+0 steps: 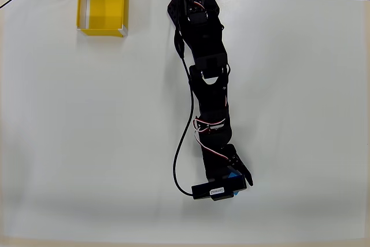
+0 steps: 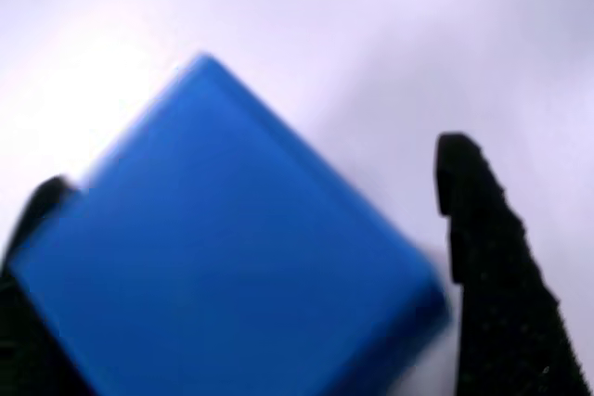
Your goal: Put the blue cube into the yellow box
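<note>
Blue cube between the spread jaws, near the worktop's front edge.

Overhead, the black arm reaches from the back edge down the worktop's middle, its jaws low and a little right of centre, where a patch of blue shows beneath them. In the wrist view the cube sits tilted and blurred, touching the dark finger at the lower left, while the serrated finger on the right stands just apart from it, so the jaws are parted around the cube and not pinching it. A small white label on the wrist camera bears writing too small to read. The yellow box sits open-topped at the back left corner, well apart from the cube.
</note>
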{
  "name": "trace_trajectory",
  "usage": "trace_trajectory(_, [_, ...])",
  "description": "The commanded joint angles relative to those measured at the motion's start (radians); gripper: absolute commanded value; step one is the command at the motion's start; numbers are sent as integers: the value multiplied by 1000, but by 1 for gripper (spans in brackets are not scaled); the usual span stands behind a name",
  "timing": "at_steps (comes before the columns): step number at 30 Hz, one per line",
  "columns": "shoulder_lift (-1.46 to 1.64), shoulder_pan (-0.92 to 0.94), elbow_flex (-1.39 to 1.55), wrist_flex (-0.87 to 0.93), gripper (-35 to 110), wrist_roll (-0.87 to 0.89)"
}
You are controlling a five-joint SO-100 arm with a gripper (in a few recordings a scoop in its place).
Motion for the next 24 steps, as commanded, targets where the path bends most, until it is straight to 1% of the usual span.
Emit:
trace_trajectory(1, [55, -18, -84, -2, 30, -5])
trace_trajectory(6, [46, -17, -89, 3, 21, -12])
trace_trajectory(15, [52, -3, -86, 15, 16, -34])
trace_trajectory(24, [261, 77, -84, 167, 15, -41])
